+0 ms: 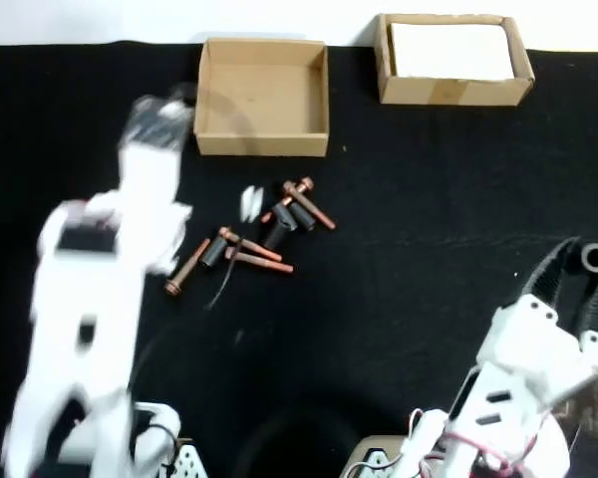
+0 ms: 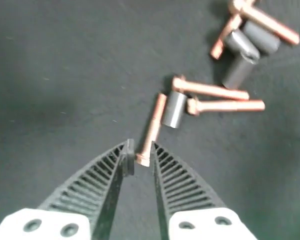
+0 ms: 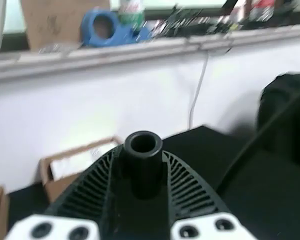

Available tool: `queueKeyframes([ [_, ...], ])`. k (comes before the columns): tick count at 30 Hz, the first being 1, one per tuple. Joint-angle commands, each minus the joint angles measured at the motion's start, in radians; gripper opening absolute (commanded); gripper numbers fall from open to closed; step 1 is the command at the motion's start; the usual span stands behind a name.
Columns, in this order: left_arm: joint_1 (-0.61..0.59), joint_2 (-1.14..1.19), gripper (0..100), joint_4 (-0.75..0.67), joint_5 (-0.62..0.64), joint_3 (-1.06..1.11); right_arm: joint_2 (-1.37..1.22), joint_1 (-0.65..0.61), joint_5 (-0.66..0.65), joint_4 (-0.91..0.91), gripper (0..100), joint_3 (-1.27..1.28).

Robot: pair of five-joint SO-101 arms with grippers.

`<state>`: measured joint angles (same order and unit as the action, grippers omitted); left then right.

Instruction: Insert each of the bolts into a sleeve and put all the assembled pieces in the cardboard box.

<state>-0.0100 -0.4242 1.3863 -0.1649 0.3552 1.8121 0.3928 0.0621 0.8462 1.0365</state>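
Observation:
Several copper bolts (image 1: pixel 251 246) and black sleeves (image 1: pixel 277 231) lie scattered mid-table, in front of the open cardboard box (image 1: pixel 264 139). My left gripper (image 2: pixel 142 156) is well above the table, its fingertips (image 2: pixel 126 152) slightly open above the head of one copper bolt (image 2: pixel 154 122) that lies pointing away from me. That bolt (image 1: pixel 186 267) is the leftmost of the pile, beside a black sleeve (image 2: pixel 174 109). My right gripper (image 3: pixel 142 165) is raised at the table's near right, shut on a black sleeve (image 3: pixel 142 145) held upright, bore open upward; the same sleeve (image 1: pixel 596 259) tops the right arm.
A second cardboard box (image 1: pixel 453 92) holding something white stands at the back right. A small white object (image 1: pixel 249 202) lies by the pile. The black mat between the pile and the right arm is bare.

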Motion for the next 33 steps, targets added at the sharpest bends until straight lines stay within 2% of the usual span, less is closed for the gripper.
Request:
queueKeyframes([
  [1,0.047,0.180,8,0.080,0.044,-0.182,-0.012,-0.041,-0.008,0.004,0.8,0.051],
  [5,0.051,0.456,16,0.181,0.192,-0.355,-0.012,-0.094,-0.138,0.001,0.8,0.134],
  [8,0.054,0.674,17,0.275,0.290,-0.515,-0.012,-0.128,-0.187,0.001,0.8,0.193],
  [11,0.058,0.837,18,0.334,0.319,-0.670,-0.013,-0.140,-0.238,0.001,0.8,0.240],
  [14,0.064,0.935,18,0.364,0.344,-0.789,-0.016,-0.151,-0.299,0.001,0.8,0.289],
  [19,0.113,1.004,18,0.361,0.574,-0.972,-0.021,-0.214,-0.370,-0.001,0.8,0.420],
  [22,0.183,1.050,18,0.359,0.588,-1.096,-0.021,-0.297,-0.374,-0.012,0.8,0.501],
  [26,0.229,1.176,22,0.353,0.626,-1.225,-0.021,-0.377,-0.373,-0.113,0.8,0.639],
  [29,0.222,1.268,22,0.364,0.824,-1.270,-0.015,-0.400,-0.331,-0.174,0.8,0.719],
  [33,0.213,1.303,22,0.377,1.014,-1.256,-0.013,-0.400,-0.272,-0.202,0.8,0.773],
])
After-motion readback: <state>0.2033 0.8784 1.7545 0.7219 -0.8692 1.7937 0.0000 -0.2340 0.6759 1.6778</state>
